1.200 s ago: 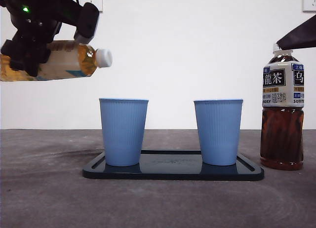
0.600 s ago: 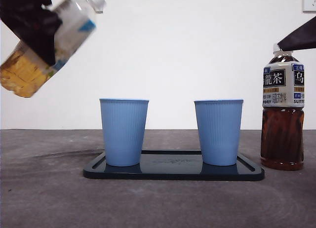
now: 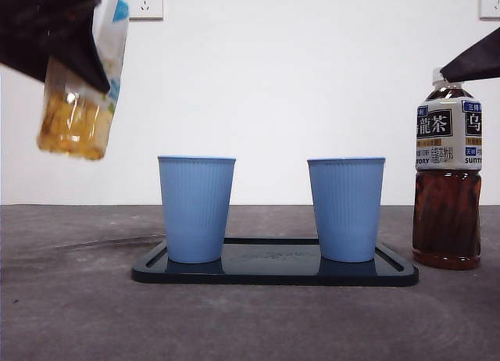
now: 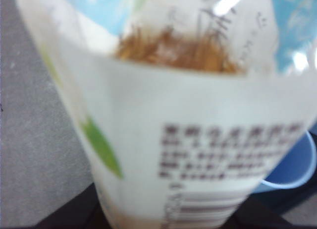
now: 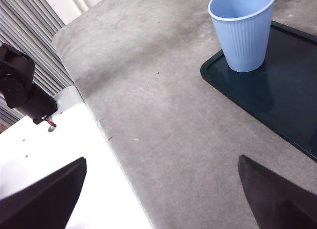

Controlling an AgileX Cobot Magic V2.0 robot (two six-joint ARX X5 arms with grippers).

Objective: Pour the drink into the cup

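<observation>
A clear bottle of pale yellow drink [image 3: 78, 103] hangs nearly upright at the upper left, its cap out of the picture. My left gripper [image 3: 58, 41] is shut on it, well above the table and left of the cups. In the left wrist view the bottle's label [image 4: 198, 130] fills the picture and hides the jaws; a cup's rim [image 4: 292, 169] shows past it. Two blue cups, the left cup [image 3: 195, 209] and the right cup [image 3: 345, 209], stand on a black tray [image 3: 273, 273]. My right gripper [image 5: 161, 199] waits open, holding nothing, far from the cup [image 5: 242, 30].
A tall bottle of dark tea [image 3: 446, 173] with a white cap stands on the table right of the tray, under the right arm's black tip [image 3: 473, 60]. In the right wrist view the table ends at a white platform [image 5: 49, 164].
The held bottle has swung from lying level, cap pointing toward the cups, to nearly upright with the cap up. Cups, tray and dark bottle have not moved.
</observation>
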